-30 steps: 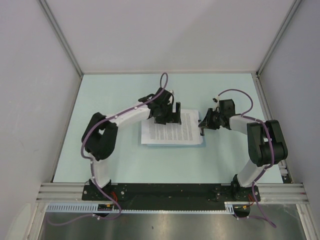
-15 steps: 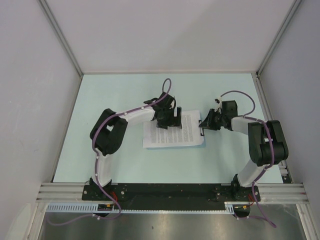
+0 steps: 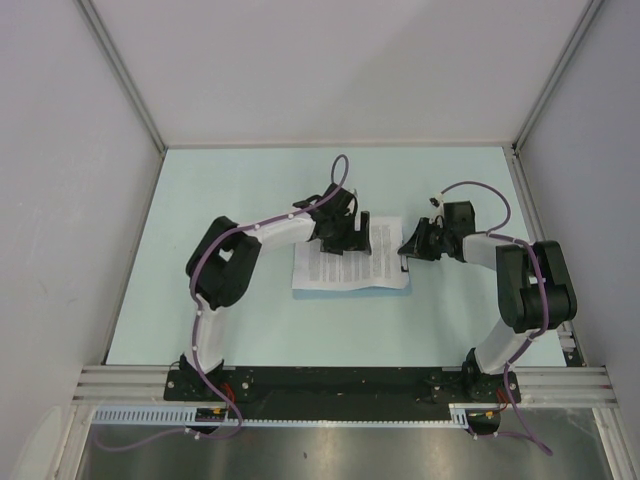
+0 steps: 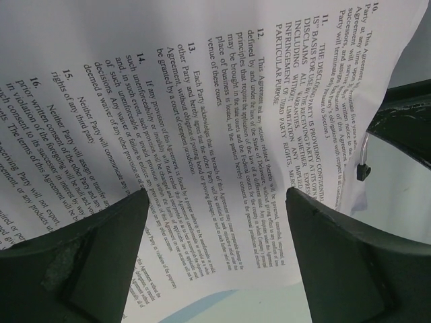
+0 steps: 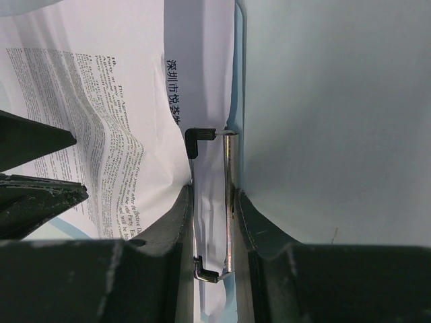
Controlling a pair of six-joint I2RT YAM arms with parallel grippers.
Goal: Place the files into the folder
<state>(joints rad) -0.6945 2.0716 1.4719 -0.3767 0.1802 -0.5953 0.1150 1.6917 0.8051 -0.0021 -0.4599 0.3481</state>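
The files [image 3: 345, 268] are white printed sheets lying on the mint table between the arms. They look wavy in the left wrist view [image 4: 222, 114]. My left gripper [image 3: 348, 238] is down at their middle, open, with both fingers [image 4: 94, 256] spread over the text and nothing between them [image 4: 215, 195]. My right gripper [image 3: 406, 247] is at the sheets' right edge, shut [image 5: 210, 192] on a thin metal clip bar [image 5: 229, 161] with black-tipped ends. A pale-blue folder edge [image 5: 237, 67] runs along that bar. Sheet edges reach in beside the bar. Most of the folder is hidden under the sheets.
Grey walls [image 3: 90, 150] and aluminium rails enclose the table on the left, far and right sides. The black base plate [image 3: 340, 380] with both arm bases lies at the near edge. Purple cables [image 3: 335, 165] loop above each arm.
My left arm has swung right and slid the sheets a little to the right, toward my right gripper. My right gripper has stayed in place, still shut.
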